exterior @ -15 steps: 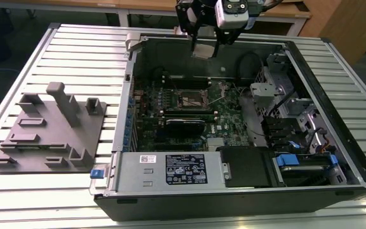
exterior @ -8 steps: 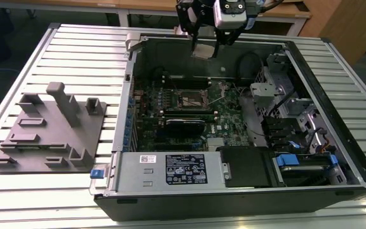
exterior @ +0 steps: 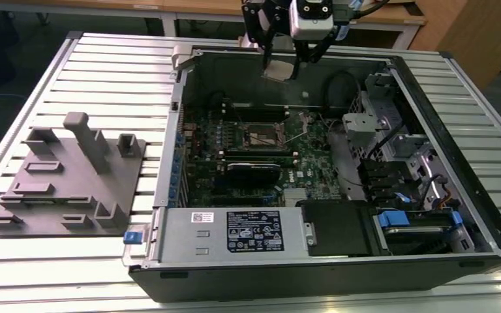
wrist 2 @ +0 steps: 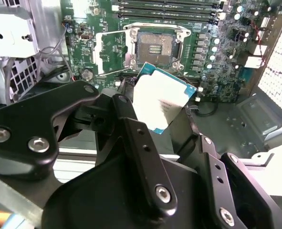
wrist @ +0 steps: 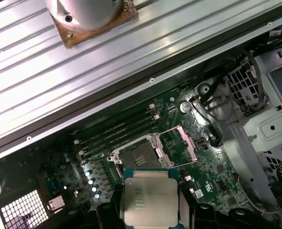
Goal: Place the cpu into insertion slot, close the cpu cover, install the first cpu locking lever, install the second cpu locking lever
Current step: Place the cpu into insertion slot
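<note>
My gripper (exterior: 286,64) is shut on the cpu (exterior: 278,69), a pale silver square chip. It hangs high over the back of the open computer case. In both wrist views the cpu (wrist 2: 161,100) (wrist: 149,201) sits clamped between the black fingers (wrist 2: 127,119), well above the board. The insertion slot (exterior: 263,135) (wrist 2: 155,46) (wrist: 137,157) is a dark square socket with a silver rim on the green board, and nothing sits in it. The cpu cover (wrist 2: 109,50) (wrist: 182,147) is a thin silver frame, swung open beside the socket. A thin locking lever (wrist 2: 109,73) stands raised.
The case (exterior: 459,150) lies on its side on a slatted metal table (exterior: 102,72). Long black memory slots (wrist 2: 164,10) run beside the socket. A power supply (exterior: 233,229) and drive bays (exterior: 398,169) fill the near and exterior view's right sides. A grey fixture (exterior: 68,182) stands at the exterior view's left.
</note>
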Motion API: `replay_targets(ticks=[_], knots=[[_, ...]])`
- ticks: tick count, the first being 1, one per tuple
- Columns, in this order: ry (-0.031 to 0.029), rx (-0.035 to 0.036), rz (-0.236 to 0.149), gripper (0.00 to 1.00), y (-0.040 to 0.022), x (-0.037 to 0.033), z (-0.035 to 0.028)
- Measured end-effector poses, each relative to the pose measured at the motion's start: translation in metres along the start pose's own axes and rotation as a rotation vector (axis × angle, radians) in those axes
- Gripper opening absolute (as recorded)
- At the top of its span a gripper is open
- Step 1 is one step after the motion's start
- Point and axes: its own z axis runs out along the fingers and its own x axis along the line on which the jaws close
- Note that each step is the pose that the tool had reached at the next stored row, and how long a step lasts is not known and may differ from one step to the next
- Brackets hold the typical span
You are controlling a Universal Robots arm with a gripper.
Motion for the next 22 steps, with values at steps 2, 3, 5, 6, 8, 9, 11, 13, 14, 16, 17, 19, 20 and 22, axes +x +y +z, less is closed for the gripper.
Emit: replay_targets(ticks=[2, 3, 5, 6, 8, 9, 11, 13, 14, 16, 17, 19, 20, 22], knots=[[-0.0013, -0.0004, 0.015, 0.54, 0.0000, 0.0000, 0.0001], [-0.0020, -0.0005, 0.023, 0.54, 0.0000, 0.0000, 0.0001], [-0.0034, -0.0008, 0.038, 0.54, 0.0000, 0.0000, 0.0002], [-0.0040, -0.0009, 0.045, 0.54, 0.0000, 0.0000, 0.0002], [-0.0051, -0.0011, 0.058, 0.54, 0.0000, 0.0000, 0.0002], [-0.0055, -0.0011, 0.062, 0.54, 0.0000, 0.0000, 0.0002], [-0.0058, -0.0013, 0.066, 0.54, 0.0000, 0.0000, 0.0003], [-0.0059, -0.0013, 0.066, 0.54, 0.0000, 0.0000, 0.0003], [-0.0059, -0.0013, 0.067, 0.54, 0.0000, 0.0000, 0.0003], [-0.0059, -0.0014, 0.067, 0.54, 0.0000, 0.0000, 0.0003], [-0.0059, -0.0014, 0.067, 0.54, 0.0000, 0.0000, 0.0003], [-0.0059, -0.0013, 0.067, 0.54, 0.0000, 0.0000, 0.0003], [-0.0059, -0.0013, 0.067, 0.54, 0.0000, 0.0000, 0.0003], [-0.0061, -0.0014, 0.068, 0.54, 0.0000, 0.0000, 0.0003]])
